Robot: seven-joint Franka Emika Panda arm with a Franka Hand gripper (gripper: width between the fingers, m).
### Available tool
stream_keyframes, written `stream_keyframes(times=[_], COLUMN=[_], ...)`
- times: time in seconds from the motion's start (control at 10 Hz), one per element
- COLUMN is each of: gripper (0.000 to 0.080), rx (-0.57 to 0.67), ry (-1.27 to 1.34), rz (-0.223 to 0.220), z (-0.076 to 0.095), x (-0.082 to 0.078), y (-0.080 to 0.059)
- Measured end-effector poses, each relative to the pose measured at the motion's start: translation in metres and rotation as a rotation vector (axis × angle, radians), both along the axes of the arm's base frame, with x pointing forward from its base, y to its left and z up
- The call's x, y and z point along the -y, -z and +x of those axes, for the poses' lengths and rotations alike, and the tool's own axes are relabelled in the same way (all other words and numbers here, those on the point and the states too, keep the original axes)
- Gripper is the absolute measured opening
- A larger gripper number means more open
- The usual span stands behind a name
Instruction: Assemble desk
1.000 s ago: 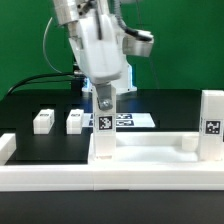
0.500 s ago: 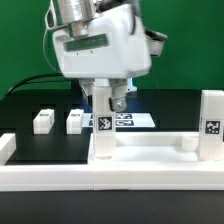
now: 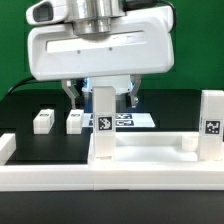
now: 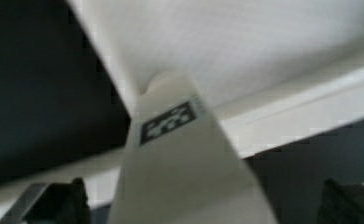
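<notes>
An upright white leg post [image 3: 103, 125] stands on the tabletop panel [image 3: 150, 146], near its end at the exterior view's left. My gripper [image 3: 103, 97] is open around the top of this post, one finger on each side and both apart from it. In the wrist view the same post [image 4: 182, 150] with its tag runs between the two dark fingertips [image 4: 54, 203], with gaps on both sides. A second post [image 3: 211, 124] stands upright at the panel's end at the exterior view's right. Two more leg posts [image 3: 43, 120] [image 3: 75, 120] lie on the black table behind.
The long white barrier wall [image 3: 60, 176] runs along the front of the table. The marker board [image 3: 128, 120] lies flat behind the tabletop panel. The arm's large white body fills the upper part of the exterior view. A green backdrop stands behind.
The jaws have opened and let go of the upright post, which stays standing. The arm's white body has turned and now looms larger in the exterior view.
</notes>
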State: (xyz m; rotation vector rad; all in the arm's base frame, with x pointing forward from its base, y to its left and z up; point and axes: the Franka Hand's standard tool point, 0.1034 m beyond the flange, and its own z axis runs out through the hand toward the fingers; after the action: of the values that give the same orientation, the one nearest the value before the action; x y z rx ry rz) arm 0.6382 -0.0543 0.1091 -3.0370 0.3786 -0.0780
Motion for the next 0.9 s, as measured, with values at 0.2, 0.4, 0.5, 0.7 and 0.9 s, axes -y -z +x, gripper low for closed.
stream_keyframes(times=[0.2, 0.4, 0.5, 0.7, 0.9], gripper=[0.0649, 0.0561, 0.0384, 0.0287, 0.0288], rx=[0.028, 0.022, 0.017, 0.009, 0.008], ry=[-0.398, -0.312, -0.242, -0.119, 0.119], rz=[-0.034, -0.029, -0.024, -0.016, -0.021], z=[0.0033, 0.0032, 0.0032, 0.0032, 0.0052], x=[0.0065, 0.0061, 0.0059, 0.0059, 0.0059], y=[-0.0039, -0.0035, -0.0035, -0.0034, -0.0023])
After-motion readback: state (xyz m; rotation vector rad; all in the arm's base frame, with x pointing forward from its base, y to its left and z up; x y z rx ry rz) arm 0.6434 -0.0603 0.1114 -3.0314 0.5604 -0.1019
